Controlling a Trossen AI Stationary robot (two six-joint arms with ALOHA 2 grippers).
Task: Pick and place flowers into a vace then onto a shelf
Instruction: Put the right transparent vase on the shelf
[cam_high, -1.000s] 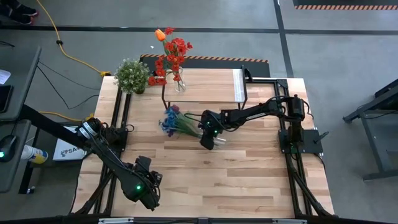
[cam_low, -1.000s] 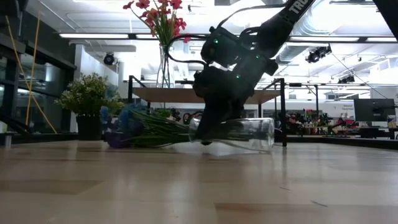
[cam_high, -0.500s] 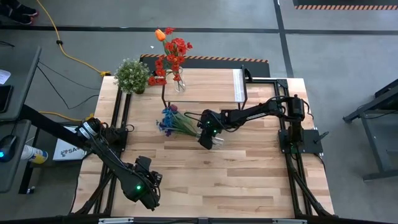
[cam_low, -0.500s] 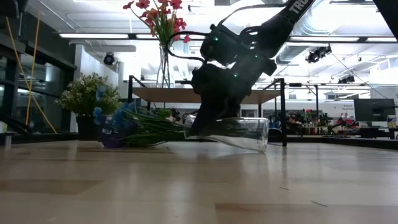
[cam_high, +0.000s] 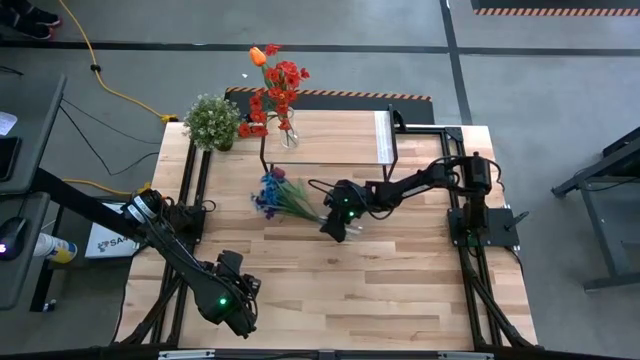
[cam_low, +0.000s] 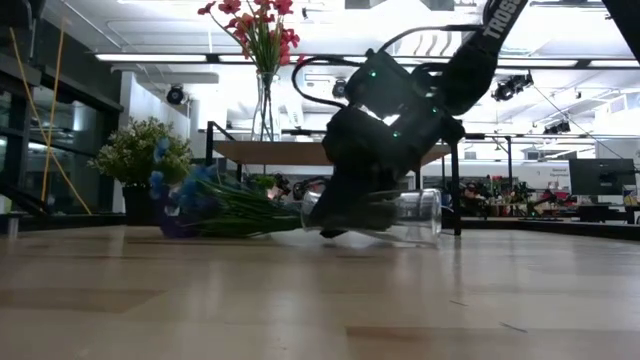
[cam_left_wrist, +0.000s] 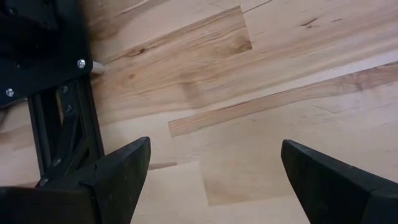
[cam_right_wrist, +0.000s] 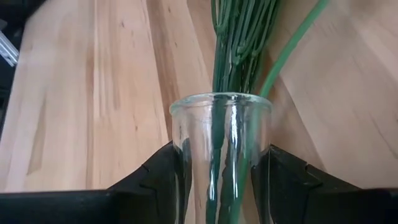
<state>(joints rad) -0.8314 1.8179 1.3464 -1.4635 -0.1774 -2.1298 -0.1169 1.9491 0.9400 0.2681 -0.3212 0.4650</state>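
— Where's the glass vase now?

— Lying on its side on the table, mid-table, just in front of the shelf. The right gripper has its jaws clamped across the glass near the mouth.

— And the flowers?

— The blue and purple bunch has its stems in the vase, heads fanned out toward the left arm's side — so the long axis runs flat along the table, away from the jaws. I'd say it needs tipping upright.

— The other arm?

— The left gripper waits at the near edge, jaws spread wide, holding nothing.
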